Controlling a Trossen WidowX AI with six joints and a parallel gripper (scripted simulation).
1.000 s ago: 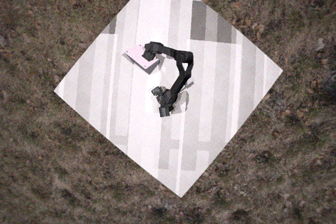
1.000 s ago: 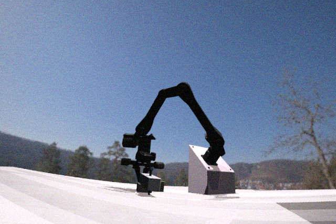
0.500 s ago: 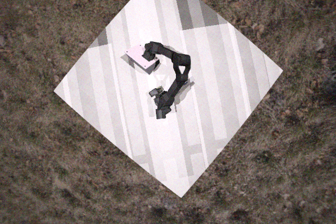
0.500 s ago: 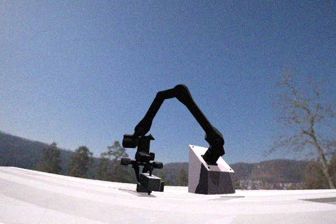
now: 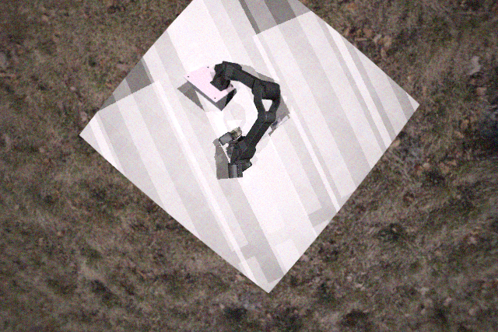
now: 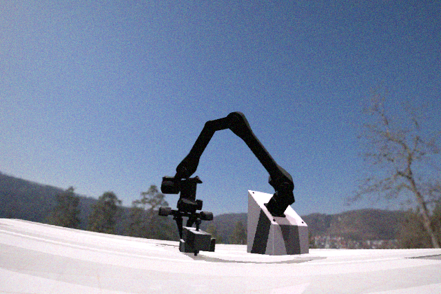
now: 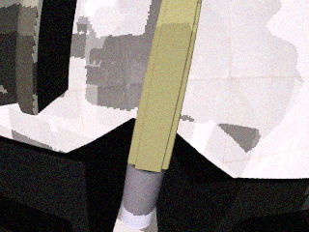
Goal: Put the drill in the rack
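Observation:
In the wrist view a long yellow drill [image 7: 168, 72] with a grey round end [image 7: 139, 196] runs up between my dark fingers. My gripper [image 7: 147, 130] [image 5: 235, 168] [image 6: 189, 224] is shut on it and points down, low over the table. In the side view it stands right above a small dark block [image 6: 196, 240] on the table. A grey and black block [image 7: 41, 39] shows at the upper left of the wrist view; it is apart from the drill. I cannot make out the key or the rack for certain.
The arm rises from a slanted white and grey base block [image 5: 203, 84] [image 6: 274, 235] beside the gripper. The striped white and grey table [image 5: 321, 119] [image 6: 107, 266] ends in grass on all sides. A small grey-tan part [image 5: 232, 134] sits beside the forearm.

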